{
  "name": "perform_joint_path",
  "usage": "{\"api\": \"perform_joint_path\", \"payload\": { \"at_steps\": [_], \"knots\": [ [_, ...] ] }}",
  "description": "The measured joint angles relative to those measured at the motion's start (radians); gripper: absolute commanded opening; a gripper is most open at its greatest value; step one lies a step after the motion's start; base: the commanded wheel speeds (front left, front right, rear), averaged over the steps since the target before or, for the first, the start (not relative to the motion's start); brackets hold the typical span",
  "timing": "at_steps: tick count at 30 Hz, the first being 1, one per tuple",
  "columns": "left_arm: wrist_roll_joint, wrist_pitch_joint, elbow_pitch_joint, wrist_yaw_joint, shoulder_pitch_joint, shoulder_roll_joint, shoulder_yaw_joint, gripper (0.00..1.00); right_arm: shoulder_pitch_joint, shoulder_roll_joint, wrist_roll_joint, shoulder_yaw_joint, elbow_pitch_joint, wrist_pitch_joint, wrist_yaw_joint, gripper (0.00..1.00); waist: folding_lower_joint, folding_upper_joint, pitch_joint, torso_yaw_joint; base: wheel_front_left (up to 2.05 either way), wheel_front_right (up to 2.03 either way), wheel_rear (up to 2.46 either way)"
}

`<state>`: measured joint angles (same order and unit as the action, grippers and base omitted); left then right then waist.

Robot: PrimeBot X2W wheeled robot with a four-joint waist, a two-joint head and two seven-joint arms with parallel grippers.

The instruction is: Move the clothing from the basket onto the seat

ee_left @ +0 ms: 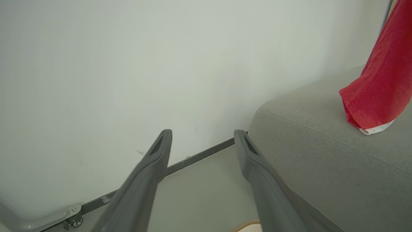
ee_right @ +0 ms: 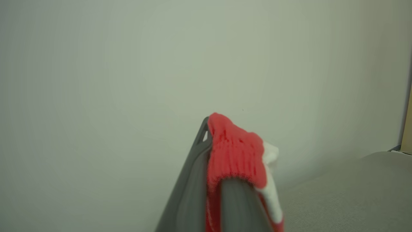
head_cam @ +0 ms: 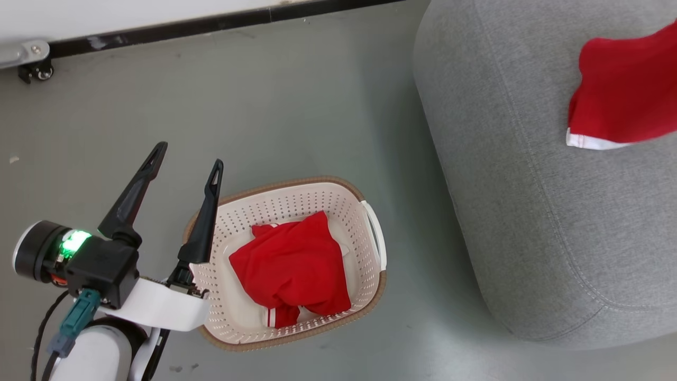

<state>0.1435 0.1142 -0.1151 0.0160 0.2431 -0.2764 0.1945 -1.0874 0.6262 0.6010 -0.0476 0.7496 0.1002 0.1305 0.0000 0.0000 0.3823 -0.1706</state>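
A red garment [head_cam: 293, 267] lies in the basket [head_cam: 296, 206]. The left gripper [head_cam: 189, 154] is wide and empty. The right gripper [ee_right: 214, 141] pinches the other red garment [head_cam: 624, 90] over the seat [head_cam: 529, 211]

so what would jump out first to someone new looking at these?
Red on grey. One garment lies crumpled in the basket, lower centre of the head view. A second garment hangs over the seat at upper right, pinched in the shut right claw. The left claw hovers open and empty by the basket's left side.
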Motion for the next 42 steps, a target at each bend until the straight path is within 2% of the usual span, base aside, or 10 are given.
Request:
{"api": "perform_joint_path", "payload": {
  "at_steps": [5, 19, 23, 33, 42],
  "knots": [
    [-0.003, -0.019, -0.017, 0.003, 0.009, -0.008, 0.001, 1.0, 0.04, -0.04, -0.014, -0.002, 0.059, 0.038, 0.0, 0.0, 0.0, 0.0, 0.023, 0.007, 0.0, 0.0, 0.0],
    [-0.003, -0.048, -0.051, 0.006, 0.03, -0.013, -0.001, 1.0, 0.12, -0.061, -0.045, 0.016, 0.169, 0.091, 0.0, 0.0, 0.0, 0.0, 0.083, 0.007, 0.0, 0.0, 0.0],
    [-0.003, -0.048, -0.055, 0.006, 0.033, -0.015, -0.006, 1.0, 0.135, -0.088, -0.046, 0.033, 0.188, 0.102, 0.0, 0.0, 0.0, 0.0, 0.1, 0.002, 0.0, 0.0, 0.0],
    [-0.002, -0.047, -0.059, 0.004, 0.047, -0.017, -0.017, 1.0, 0.195, -0.156, -0.019, 0.089, 0.23, 0.089, 0.0, 0.0, 0.0001, 0.0, 0.124, -0.022, 0.0, 0.0, 0.0],
    [0.003, -0.021, -0.035, 0.002, 0.049, 0.005, -0.012, 1.0, 0.24, -0.164, 0.028, 0.141, 0.226, 0.009, 0.0, 0.0, 0.0, 0.0, 0.119, -0.043, 0.0, 0.0, 0.0]
  ]
}}
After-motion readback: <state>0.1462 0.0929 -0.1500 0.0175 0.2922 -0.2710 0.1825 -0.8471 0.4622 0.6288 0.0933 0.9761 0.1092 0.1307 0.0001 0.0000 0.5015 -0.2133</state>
